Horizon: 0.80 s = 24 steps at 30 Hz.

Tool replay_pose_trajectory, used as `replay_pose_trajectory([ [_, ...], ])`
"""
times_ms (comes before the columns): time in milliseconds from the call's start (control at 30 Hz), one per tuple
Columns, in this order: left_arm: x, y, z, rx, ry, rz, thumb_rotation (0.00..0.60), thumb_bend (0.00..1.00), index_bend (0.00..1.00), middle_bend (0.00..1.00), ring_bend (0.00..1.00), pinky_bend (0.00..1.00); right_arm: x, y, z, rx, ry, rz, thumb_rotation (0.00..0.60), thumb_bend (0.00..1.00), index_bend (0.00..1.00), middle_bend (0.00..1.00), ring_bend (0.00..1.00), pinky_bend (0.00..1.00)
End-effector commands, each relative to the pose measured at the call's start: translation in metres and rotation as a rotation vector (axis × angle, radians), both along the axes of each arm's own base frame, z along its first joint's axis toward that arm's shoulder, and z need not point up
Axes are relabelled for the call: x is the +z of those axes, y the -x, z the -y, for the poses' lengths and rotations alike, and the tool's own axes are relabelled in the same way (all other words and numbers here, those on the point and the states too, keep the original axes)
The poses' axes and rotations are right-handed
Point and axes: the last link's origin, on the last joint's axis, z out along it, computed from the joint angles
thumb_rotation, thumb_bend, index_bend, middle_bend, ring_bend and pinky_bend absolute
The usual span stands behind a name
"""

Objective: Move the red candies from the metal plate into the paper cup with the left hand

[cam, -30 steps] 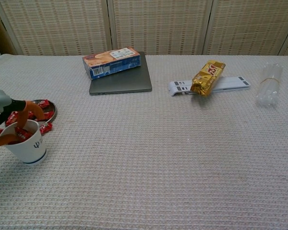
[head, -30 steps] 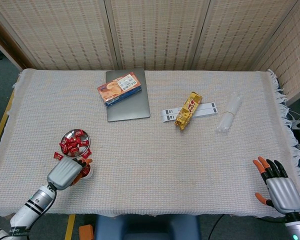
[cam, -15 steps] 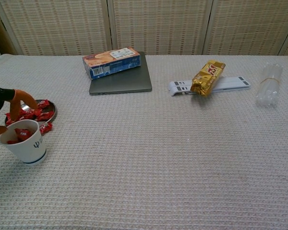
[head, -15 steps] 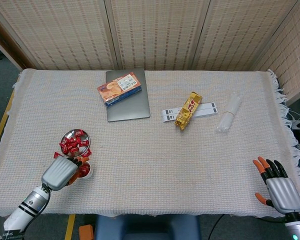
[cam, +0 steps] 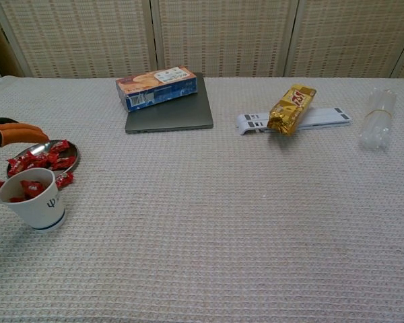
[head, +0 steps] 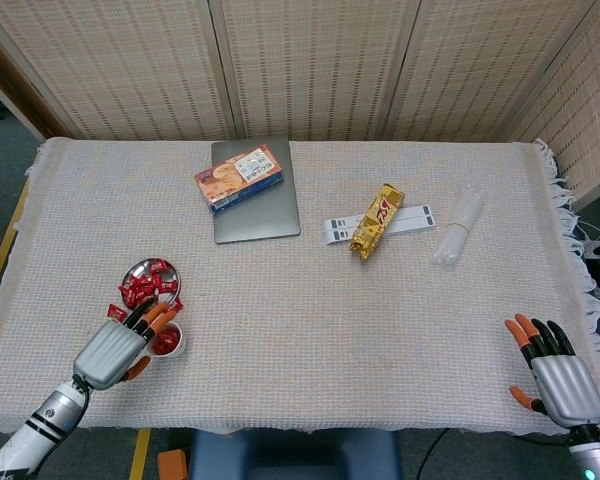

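A small metal plate (head: 139,267) (cam: 75,155) near the table's left edge holds several red candies (head: 148,285) (cam: 42,159). Just in front of it stands a white paper cup (head: 179,346) (cam: 38,206) with red candies inside. Two loose candies (head: 115,311) (cam: 63,180) lie on the cloth beside the plate. My left hand (head: 113,350) hovers left of the cup, holding nothing, its orange-tipped fingers (cam: 15,130) stretched out toward the plate's near edge. My right hand (head: 554,373) hovers open at the near right corner, fingers spread.
A grey laptop (head: 265,205) with a biscuit box (head: 239,177) on it lies at the back. A gold snack bag (head: 377,220) lies across a white strip (head: 412,215), with a clear plastic bundle (head: 457,227) to the right. The cloth ends close to the left hand.
The left hand's fingers have come out of the cup and straightened. The hand has drawn back to the left and toward the table's near edge. The right hand has not moved.
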Motion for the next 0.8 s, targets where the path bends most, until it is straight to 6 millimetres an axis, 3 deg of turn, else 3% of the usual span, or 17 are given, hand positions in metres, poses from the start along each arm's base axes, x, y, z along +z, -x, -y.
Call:
replay_pose_trajectory([
  [33, -0.003, 0.002, -0.007, 0.023, 0.008, -0.006, 0.600, 0.37, 0.00, 0.00, 0.00, 0.99, 0.000, 0.000, 0.000, -0.001, 0.000, -0.001, 0.600, 0.11, 0.00, 0.00, 0.00, 0.00],
  [300, -0.016, 0.010, -0.011, 0.084, 0.079, -0.066, 0.600, 0.36, 0.00, 0.00, 0.01, 0.99, -0.001, 0.001, 0.002, -0.006, -0.002, -0.004, 0.600, 0.11, 0.00, 0.00, 0.00, 0.00],
  [533, -0.018, 0.007, -0.012, 0.080, 0.073, -0.064, 0.600, 0.36, 0.02, 0.02, 0.14, 0.99, -0.001, 0.001, 0.002, -0.008, -0.002, -0.004, 0.600, 0.11, 0.00, 0.00, 0.00, 0.00],
  [700, -0.025, 0.009, -0.015, 0.079, 0.060, -0.032, 0.600, 0.36, 0.15, 0.18, 0.30, 0.99, -0.001, 0.001, 0.001, -0.008, 0.000, -0.001, 0.600, 0.11, 0.00, 0.00, 0.00, 0.00],
  [800, -0.029, 0.010, -0.015, 0.072, 0.068, -0.029, 0.600, 0.36, 0.20, 0.24, 0.33, 0.99, -0.001, 0.001, 0.001, -0.007, -0.001, -0.002, 0.600, 0.11, 0.00, 0.00, 0.00, 0.00],
])
